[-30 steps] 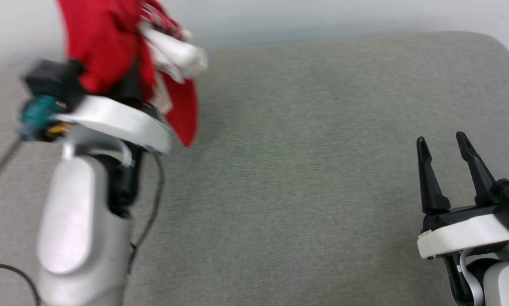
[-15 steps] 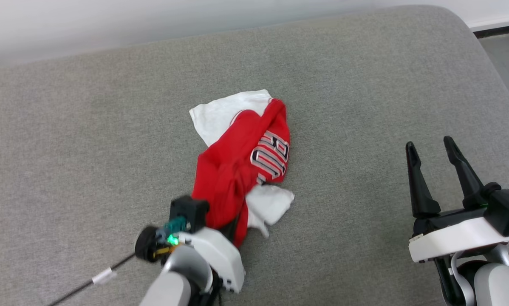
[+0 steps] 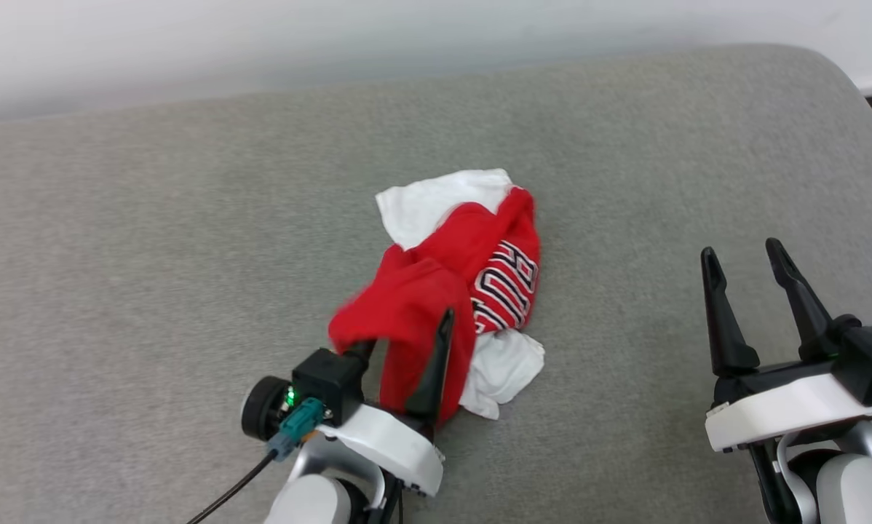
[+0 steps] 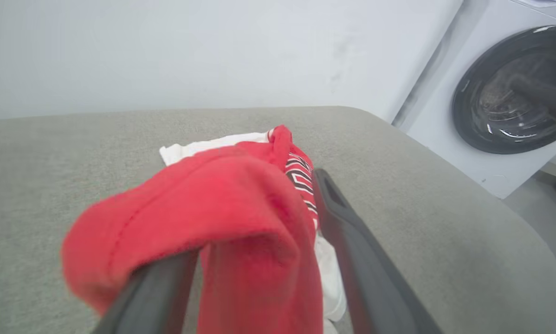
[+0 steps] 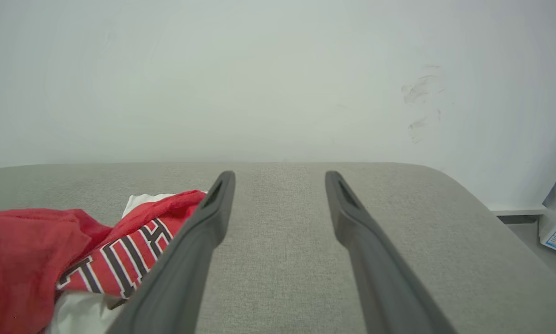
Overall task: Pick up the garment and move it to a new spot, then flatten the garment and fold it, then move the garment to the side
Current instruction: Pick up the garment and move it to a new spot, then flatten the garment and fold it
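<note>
Since a second ago the garment [image 3: 454, 273] has come down from the air. It now lies as a crumpled heap near the middle of the grey, woven tabletop [image 3: 152, 255]. Half a second ago the left tool [image 3: 407, 335] was closed on the near red fold; now its fingers stand apart. One dark finger [image 3: 436, 364] shows against the cloth and the other is hidden under the soft red fold. That fold hangs over the hidden finger, so perhaps it is only draped there; I cannot tell for sure. A black cable [image 3: 225, 495] leaves the left wrist and is cut off by the lower edge.

On the garment, white sleeve parts stick out at the far and near ends. The black, white-outlined letters are creased and only partly readable.

Well apart on the right, the right tool [image 3: 742, 251] hovers wide and empty over bare tabletop. In the left wrist view a white washing machine [image 4: 445, 93] with a round dark door stands past the rounded corner.
</note>
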Tool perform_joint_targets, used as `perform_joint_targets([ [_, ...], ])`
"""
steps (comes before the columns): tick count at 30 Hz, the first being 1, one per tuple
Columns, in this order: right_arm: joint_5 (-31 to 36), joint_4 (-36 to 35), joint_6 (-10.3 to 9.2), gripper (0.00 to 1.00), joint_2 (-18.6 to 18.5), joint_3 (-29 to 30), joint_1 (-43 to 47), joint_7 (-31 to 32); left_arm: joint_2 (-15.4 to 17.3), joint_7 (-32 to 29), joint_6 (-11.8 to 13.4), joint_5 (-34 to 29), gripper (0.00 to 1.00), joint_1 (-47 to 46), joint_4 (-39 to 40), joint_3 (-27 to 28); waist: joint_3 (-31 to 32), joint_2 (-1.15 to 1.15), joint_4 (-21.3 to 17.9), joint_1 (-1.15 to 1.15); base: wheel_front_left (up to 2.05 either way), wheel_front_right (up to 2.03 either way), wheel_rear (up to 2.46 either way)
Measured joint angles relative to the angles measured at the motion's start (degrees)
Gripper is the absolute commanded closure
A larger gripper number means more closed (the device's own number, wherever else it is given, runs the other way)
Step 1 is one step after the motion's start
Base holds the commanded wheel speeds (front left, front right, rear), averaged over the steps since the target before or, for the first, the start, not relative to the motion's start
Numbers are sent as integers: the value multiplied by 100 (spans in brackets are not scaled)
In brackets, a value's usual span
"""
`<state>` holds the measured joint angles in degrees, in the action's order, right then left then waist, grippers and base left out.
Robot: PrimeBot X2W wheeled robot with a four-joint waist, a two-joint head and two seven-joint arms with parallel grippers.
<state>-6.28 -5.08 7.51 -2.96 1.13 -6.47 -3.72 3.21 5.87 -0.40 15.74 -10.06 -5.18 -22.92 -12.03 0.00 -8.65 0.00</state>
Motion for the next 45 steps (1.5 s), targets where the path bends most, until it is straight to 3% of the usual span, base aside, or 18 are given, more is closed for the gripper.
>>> perform_joint_targets([
  [6,118,-90,0,0,-1,56,126,126,68,253,280,-9,0,-92,276,320,227,0,286,0,0,0,0],
  [18,111,-159,0,0,0,147,516,310,883,442,626,109,0,390,276,1266,671,0,582,0,0,0,0],
  [28,102,-215,0,0,0,180,832,433,1009,277,788,108,0,958,499,1268,973,0,560,0,0,0,0],
  [45,42,-285,0,0,0,151,851,469,1025,155,895,121,0,979,744,1198,883,0,597,0,0,0,0],
])
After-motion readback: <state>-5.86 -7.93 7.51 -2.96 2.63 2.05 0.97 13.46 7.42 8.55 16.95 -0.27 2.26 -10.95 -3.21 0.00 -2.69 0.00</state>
